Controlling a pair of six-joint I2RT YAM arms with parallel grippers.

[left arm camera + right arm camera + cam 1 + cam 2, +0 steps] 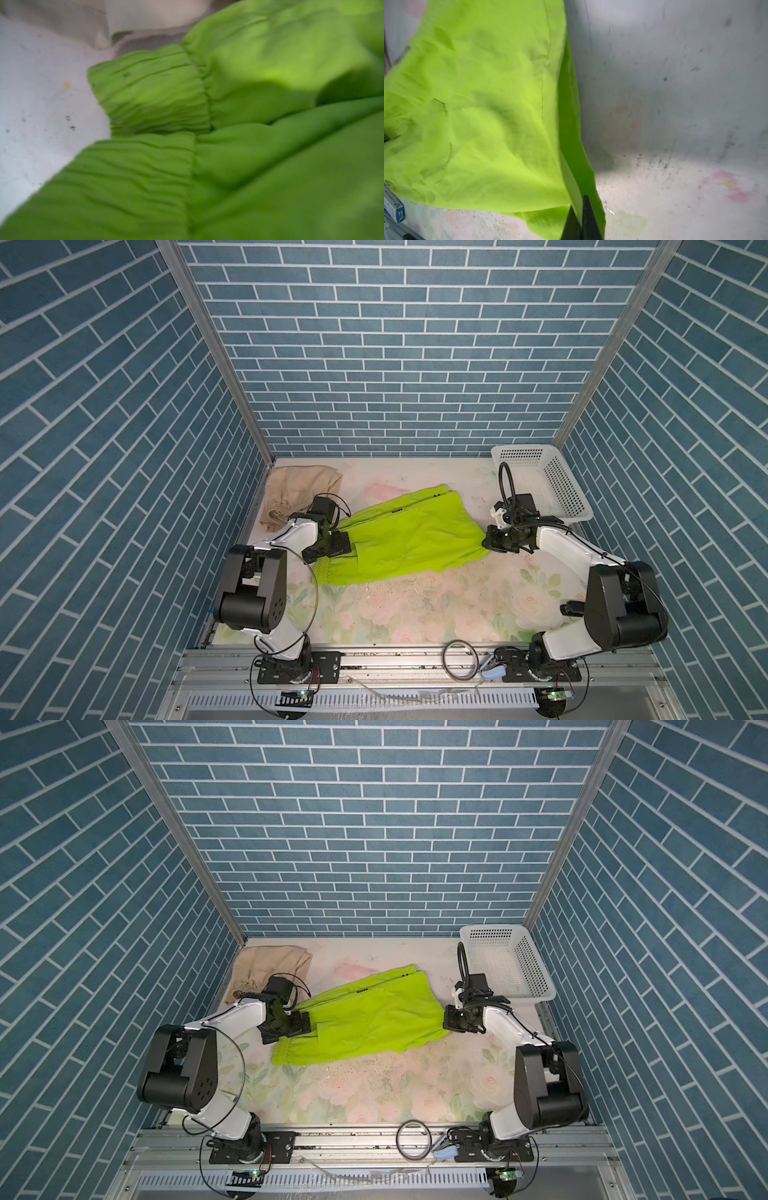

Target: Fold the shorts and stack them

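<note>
I've got the lime-green fabric shorts [407,539] lying across the middle of the pale floral-print table [415,614], waistband end toward the left edge, leg end toward the right edge. The beige fabric shorts [297,489] sit in the far left corner, behind the waistband end. The white perforated plastic basket [524,449] is in the far right corner. The left gripper [332,549] is over the waistband end. The right gripper [488,541] is at the leg end, near the basket's front left corner. A dark cable loop [459,659] lies on the metal rail [395,655] along the near edge.
</note>
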